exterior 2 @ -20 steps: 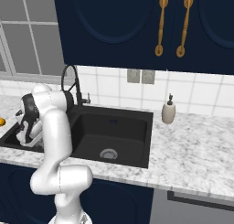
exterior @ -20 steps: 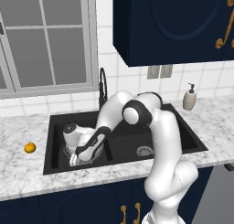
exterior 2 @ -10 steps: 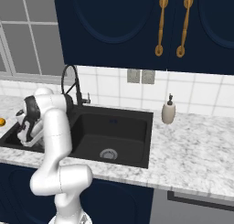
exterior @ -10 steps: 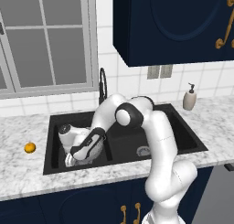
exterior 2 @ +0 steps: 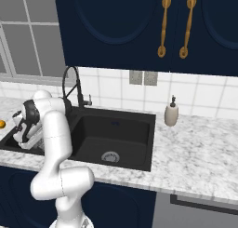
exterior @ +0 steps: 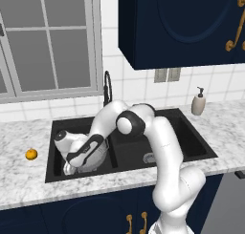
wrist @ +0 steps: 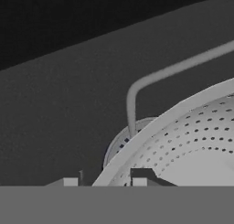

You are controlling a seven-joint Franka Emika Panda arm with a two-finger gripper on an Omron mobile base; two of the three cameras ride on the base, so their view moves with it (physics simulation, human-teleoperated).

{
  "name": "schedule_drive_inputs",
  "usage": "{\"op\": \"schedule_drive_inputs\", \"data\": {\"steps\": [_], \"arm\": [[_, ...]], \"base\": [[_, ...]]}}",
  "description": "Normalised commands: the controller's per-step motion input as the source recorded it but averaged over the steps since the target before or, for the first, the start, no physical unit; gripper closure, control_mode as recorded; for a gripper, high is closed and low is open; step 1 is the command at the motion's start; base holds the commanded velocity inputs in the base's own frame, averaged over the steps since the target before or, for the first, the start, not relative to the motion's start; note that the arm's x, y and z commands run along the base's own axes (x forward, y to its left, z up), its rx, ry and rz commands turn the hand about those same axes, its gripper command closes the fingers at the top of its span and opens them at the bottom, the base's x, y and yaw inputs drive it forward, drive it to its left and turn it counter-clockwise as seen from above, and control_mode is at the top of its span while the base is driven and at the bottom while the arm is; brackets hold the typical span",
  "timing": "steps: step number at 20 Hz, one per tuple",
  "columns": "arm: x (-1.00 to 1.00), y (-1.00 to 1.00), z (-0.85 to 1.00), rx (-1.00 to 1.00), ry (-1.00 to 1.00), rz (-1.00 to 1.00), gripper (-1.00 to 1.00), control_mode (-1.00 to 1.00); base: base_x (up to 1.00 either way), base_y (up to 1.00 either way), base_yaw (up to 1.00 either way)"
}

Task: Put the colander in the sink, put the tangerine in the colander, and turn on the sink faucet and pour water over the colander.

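Note:
The silvery colander (exterior: 99, 151) lies in the left basin of the black sink (exterior: 191, 138), low against the basin floor. My gripper (exterior: 70, 168) reaches down at its near-left rim. In the hand view the perforated colander (wrist: 192, 136) and its loop handle (wrist: 136, 90) lie over the round drain (wrist: 119, 144); my gripper (wrist: 105, 181) stands open astride the rim, one fingertip on each side. The tangerine (exterior: 31, 154) rests on the counter left of the sink, also seen as the tangerine (exterior 2: 2, 124). The dark gooseneck faucet (exterior: 106, 87) rises behind the divider, with no water showing.
A beige soap dispenser (exterior: 198, 102) stands on the counter right of the sink. The right basin (exterior 2: 116, 134) holds only its drain. Navy wall cabinets hang above, and a window is at the back left. My arm arches over the sink's divider.
My jaws have widened off the colander's rim. The hand and colander sank a little lower and leftward in the left basin.

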Motion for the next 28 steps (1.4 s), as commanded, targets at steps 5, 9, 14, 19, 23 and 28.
{"op": "schedule_drive_inputs", "data": {"steps": [5, 9, 14, 19, 23, 28], "arm": [[0.03, -0.12, 0.0, 0.01, -0.06, 0.02, -1.0, -1.0], [0.05, -0.01, 0.07, 0.06, -0.14, 0.03, -1.0, -1.0], [0.16, 0.0, 0.17, 0.08, -0.21, 0.02, -1.0, -1.0], [0.27, 0.0, 0.41, 0.13, -0.33, 0.0, -1.0, -1.0], [0.16, 0.0, 0.55, 0.15, -0.28, 0.0, -1.0, -1.0], [0.0, 0.0, 0.71, 0.18, -0.03, -0.02, -1.0, -1.0]], "base": [[0.0, 0.0, 0.0], [0.0, 0.0, 0.0], [0.0, 0.0, 0.0], [0.0, 0.0, 0.0], [0.0, 0.0, 0.0], [0.0, 0.0, 0.0]]}}
